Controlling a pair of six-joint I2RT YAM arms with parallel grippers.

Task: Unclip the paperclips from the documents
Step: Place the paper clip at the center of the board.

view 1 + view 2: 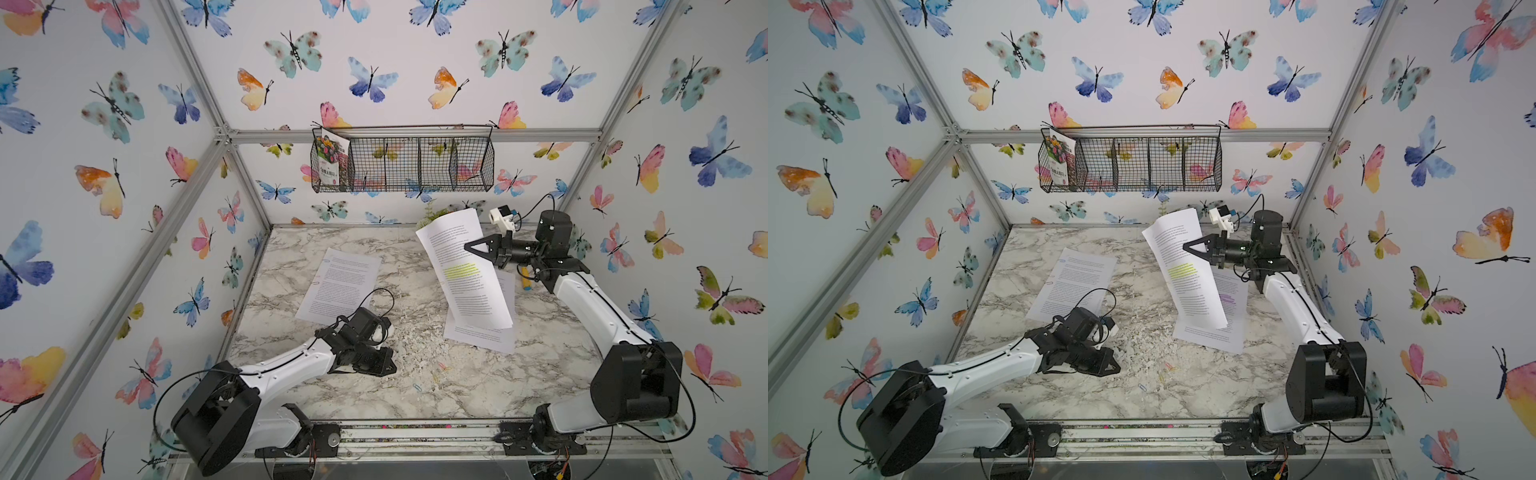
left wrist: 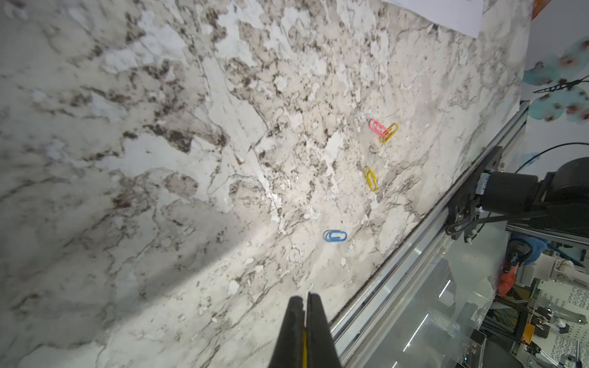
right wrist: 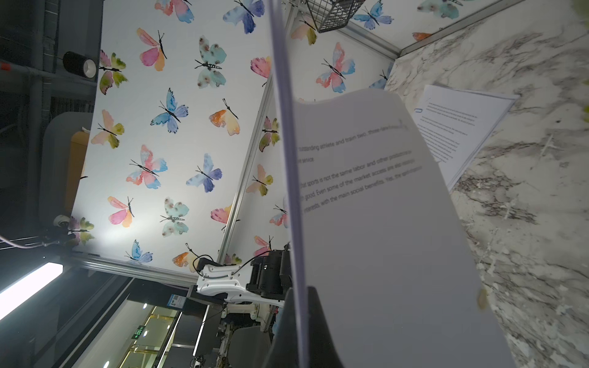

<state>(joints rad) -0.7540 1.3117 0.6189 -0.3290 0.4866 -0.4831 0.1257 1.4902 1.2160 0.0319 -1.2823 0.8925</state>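
Note:
My right gripper (image 1: pixel 467 248) (image 3: pixel 301 291) is shut on the edge of the yellow-highlighted document (image 1: pixel 465 274), holding it upright above the table. Under it lies a purple-highlighted document (image 1: pixel 1229 303). The unhighlighted document (image 1: pixel 338 284) lies flat at the left, with a blue paperclip (image 1: pixel 1062 261) (image 3: pixel 418 110) on its edge. My left gripper (image 1: pixel 392 368) (image 2: pixel 306 298) hovers low near the front, shut on a thin yellow paperclip that shows only as a strip between the fingers. Loose pink (image 2: pixel 377 127), yellow (image 2: pixel 370 179) and blue (image 2: pixel 335 236) paperclips lie on the marble ahead of it.
A wire basket (image 1: pixel 415 166) hangs on the back wall with a flower seed packet (image 1: pixel 330 160) in its left section. The metal rail (image 1: pixel 415 428) runs along the front edge. A small plant (image 1: pixel 432 212) stands behind the raised document. White scraps litter the table's middle (image 1: pixel 411 332).

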